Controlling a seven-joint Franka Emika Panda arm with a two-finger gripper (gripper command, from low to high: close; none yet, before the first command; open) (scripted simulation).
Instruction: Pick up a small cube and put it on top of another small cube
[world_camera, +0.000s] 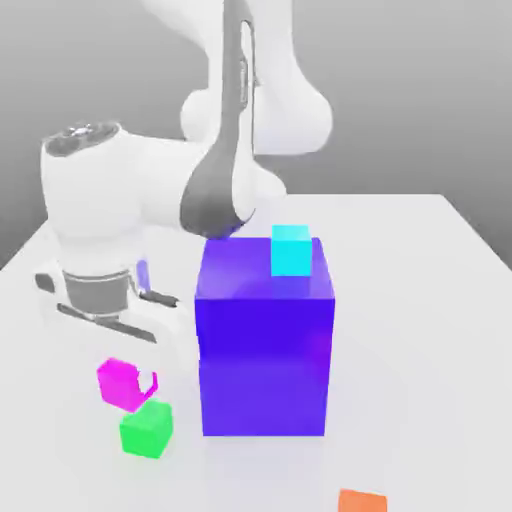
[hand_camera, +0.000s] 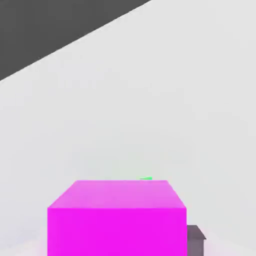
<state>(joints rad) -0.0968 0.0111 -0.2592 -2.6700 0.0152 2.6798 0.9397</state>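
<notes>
Magenta-pink, the small cube (world_camera: 120, 382) is clamped between the closed fingers of the gripper (world_camera: 128, 385), whose tips are largely hidden by it. One green cube (world_camera: 147, 429) is seen just below the gripper, one blue-violet block (world_camera: 265, 360) beside it, topped by one cyan cube (world_camera: 292, 250). One orange cube (world_camera: 361, 501) is cut off by the frame.

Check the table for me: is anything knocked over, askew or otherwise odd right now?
Nothing stands out. The gripper is shut on the pink cube, just above the green cube. The cyan cube sits square on top of the big blue block, and an orange cube lies at the table's near edge.
</notes>
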